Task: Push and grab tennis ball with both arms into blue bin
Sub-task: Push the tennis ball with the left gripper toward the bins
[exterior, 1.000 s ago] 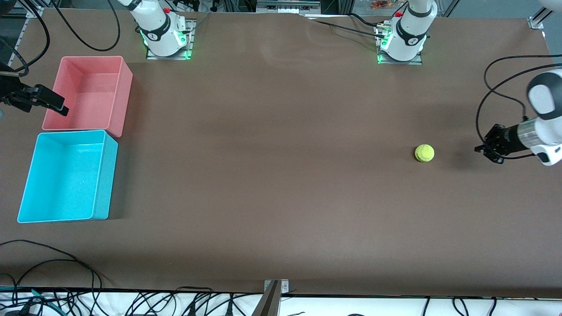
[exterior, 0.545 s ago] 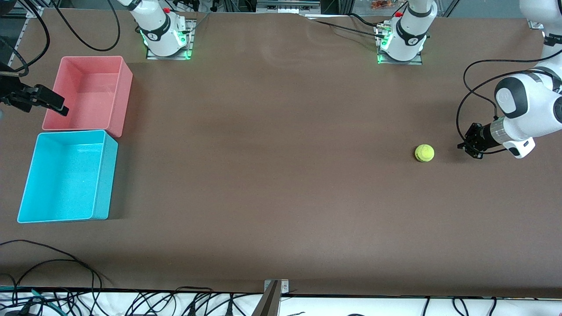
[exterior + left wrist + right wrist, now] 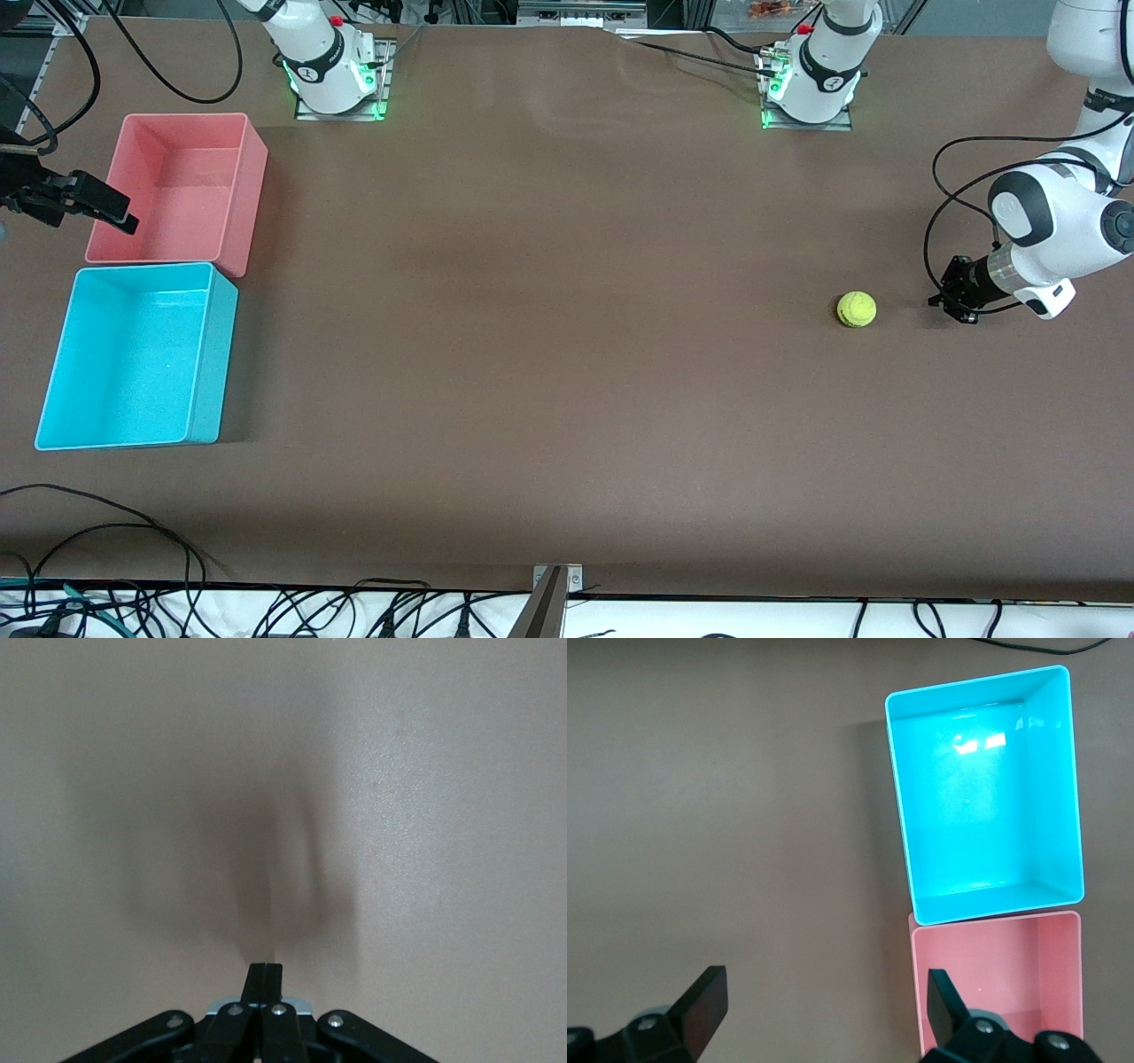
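Tennis ball (image 3: 857,309) on open table; closed left end effector (image 3: 944,296) beside.

Brown table under even light

A matte brown table (image 3: 549,354) fills the front view. Black cables (image 3: 97,549) lie looped along its edge nearest the front camera, over a white strip. A pink bin (image 3: 252,177) sits toward the right arm's end. Metal framing (image 3: 580,11) runs along the edge by the bases.
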{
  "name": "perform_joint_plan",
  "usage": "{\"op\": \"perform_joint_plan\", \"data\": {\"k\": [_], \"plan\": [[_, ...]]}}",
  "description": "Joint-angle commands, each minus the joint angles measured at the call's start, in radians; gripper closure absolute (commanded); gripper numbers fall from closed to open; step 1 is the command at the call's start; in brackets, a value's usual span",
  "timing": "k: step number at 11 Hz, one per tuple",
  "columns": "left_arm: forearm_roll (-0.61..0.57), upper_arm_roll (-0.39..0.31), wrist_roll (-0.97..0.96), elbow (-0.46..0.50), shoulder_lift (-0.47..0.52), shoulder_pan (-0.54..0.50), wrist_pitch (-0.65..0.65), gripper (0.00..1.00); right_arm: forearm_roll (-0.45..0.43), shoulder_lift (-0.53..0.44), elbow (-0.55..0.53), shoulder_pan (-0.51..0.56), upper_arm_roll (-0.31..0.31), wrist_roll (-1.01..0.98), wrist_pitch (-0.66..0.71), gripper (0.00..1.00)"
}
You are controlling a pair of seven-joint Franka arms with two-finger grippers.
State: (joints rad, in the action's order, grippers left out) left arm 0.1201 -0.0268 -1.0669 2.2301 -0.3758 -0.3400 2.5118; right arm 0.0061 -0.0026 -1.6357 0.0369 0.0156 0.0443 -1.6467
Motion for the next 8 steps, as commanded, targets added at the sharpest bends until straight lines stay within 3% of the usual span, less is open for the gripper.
{"op": "perform_joint_plan", "data": {"k": [1,5,8], "plan": [[0.001,0.005,0.005,0.0,-0.008,0.004,0.013,1.0,-0.014,0.007,0.023,0.0,0.0,0.011,0.018,0.0],[0.016,0.047,-0.057,0.031,-0.003,0.013,0.013,1.0,-0.014,0.007,0.023,0.0,0.0,0.011,0.019,0.0],[0.016,0.18,-0.268,0.104,0.012,0.013,0.077,1.0,-0.015,0.007,0.023,0.0,-0.002,0.011,0.019,0.0]]}}
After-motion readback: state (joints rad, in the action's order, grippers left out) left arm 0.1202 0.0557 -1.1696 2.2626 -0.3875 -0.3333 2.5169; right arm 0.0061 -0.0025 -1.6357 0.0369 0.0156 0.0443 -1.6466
